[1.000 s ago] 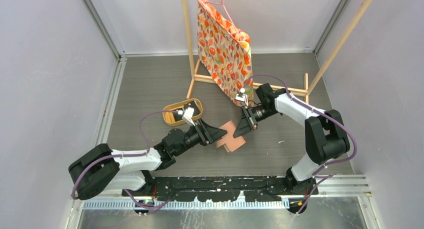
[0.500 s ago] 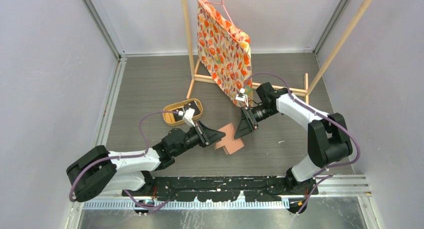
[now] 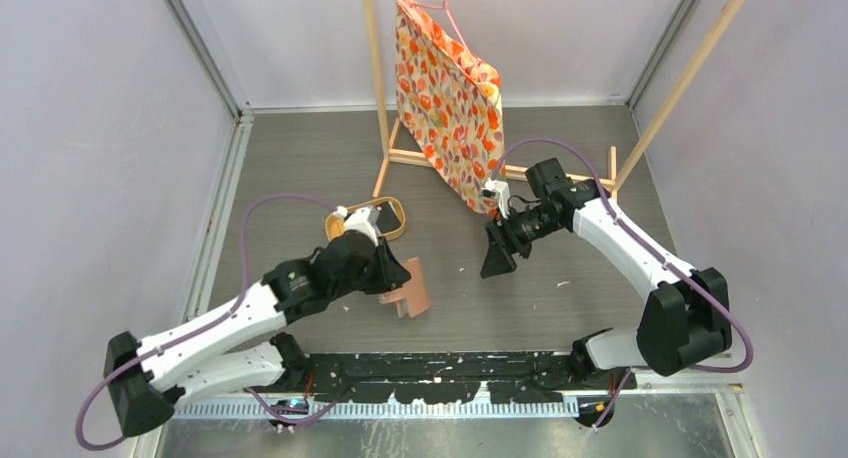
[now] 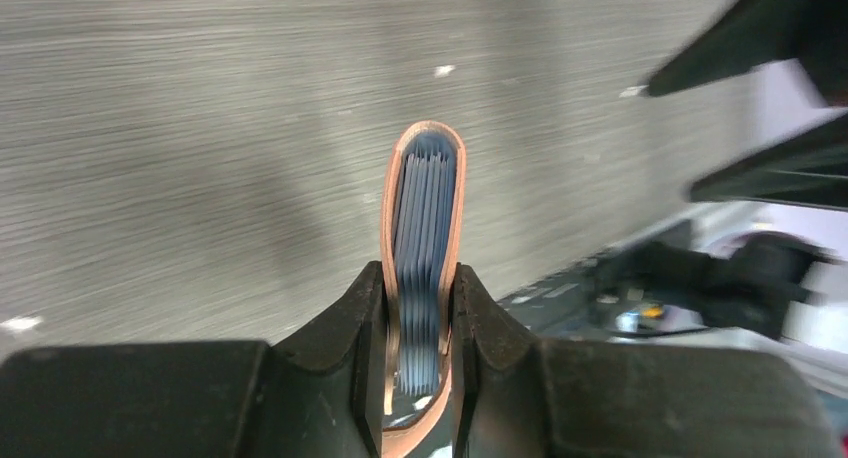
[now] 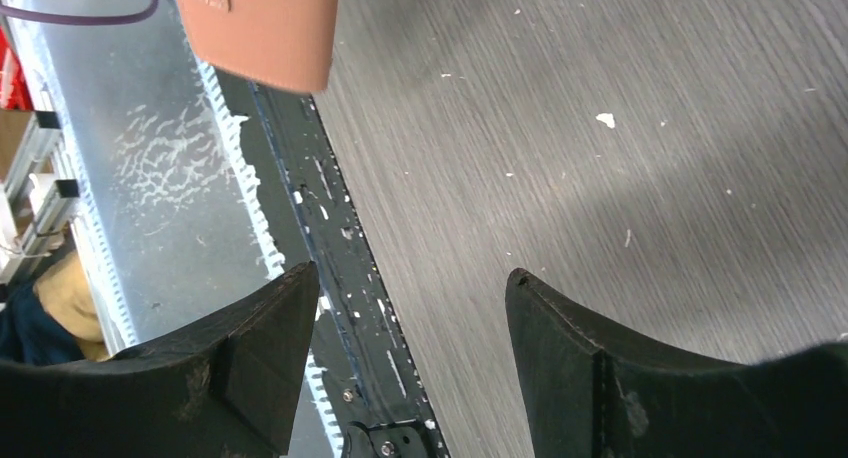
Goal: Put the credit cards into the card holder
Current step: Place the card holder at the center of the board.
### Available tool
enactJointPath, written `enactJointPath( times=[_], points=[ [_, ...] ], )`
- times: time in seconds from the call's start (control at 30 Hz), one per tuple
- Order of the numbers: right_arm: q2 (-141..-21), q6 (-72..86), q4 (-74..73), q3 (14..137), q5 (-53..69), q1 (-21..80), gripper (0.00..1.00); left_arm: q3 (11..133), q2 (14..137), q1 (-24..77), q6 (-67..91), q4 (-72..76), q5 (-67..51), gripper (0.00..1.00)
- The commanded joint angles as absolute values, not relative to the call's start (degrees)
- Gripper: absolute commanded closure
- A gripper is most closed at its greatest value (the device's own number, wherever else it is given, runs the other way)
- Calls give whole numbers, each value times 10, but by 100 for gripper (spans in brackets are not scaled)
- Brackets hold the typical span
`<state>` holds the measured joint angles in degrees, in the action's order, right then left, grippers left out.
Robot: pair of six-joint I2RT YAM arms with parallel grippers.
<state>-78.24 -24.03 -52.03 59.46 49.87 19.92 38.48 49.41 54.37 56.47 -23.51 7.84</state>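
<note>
My left gripper (image 3: 392,281) is shut on the salmon-brown card holder (image 3: 410,289) and holds it above the table. In the left wrist view the card holder (image 4: 424,228) stands edge-on between my fingers (image 4: 362,323), its grey-blue slotted inside squeezed between the leather sides. My right gripper (image 3: 497,258) is open and empty, right of the holder and apart from it. In the right wrist view a corner of the holder (image 5: 265,28) shows at the top left, far from the open gripper (image 5: 410,283). No credit cards show on their own in any view.
An oval yellow-rimmed wooden tray (image 3: 385,213) sits behind my left arm. A wooden rack (image 3: 420,158) with a hanging orange patterned bag (image 3: 450,98) stands at the back. The black base rail (image 3: 450,363) runs along the near edge. White specks dot the grey table.
My left gripper has taken the card holder from my right gripper, turned it on edge and drawn it left and nearer. My right gripper has let go of it and pulled back to the right.
</note>
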Motion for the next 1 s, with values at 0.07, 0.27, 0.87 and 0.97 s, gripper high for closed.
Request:
enactJointPath(
  times=[0.07,0.27,0.87,0.97],
  points=[
    [-769,-251,-508,596,470,200,27,560,676,580,480,-531,226,100],
    [-765,-250,-509,598,466,201,27,710,853,629,448,-589,308,100],
    [-757,-251,-521,606,442,131,27,941,1184,692,417,-678,335,92],
    [-760,-267,-533,612,417,119,27,918,1166,692,414,-639,293,88]
  ],
)
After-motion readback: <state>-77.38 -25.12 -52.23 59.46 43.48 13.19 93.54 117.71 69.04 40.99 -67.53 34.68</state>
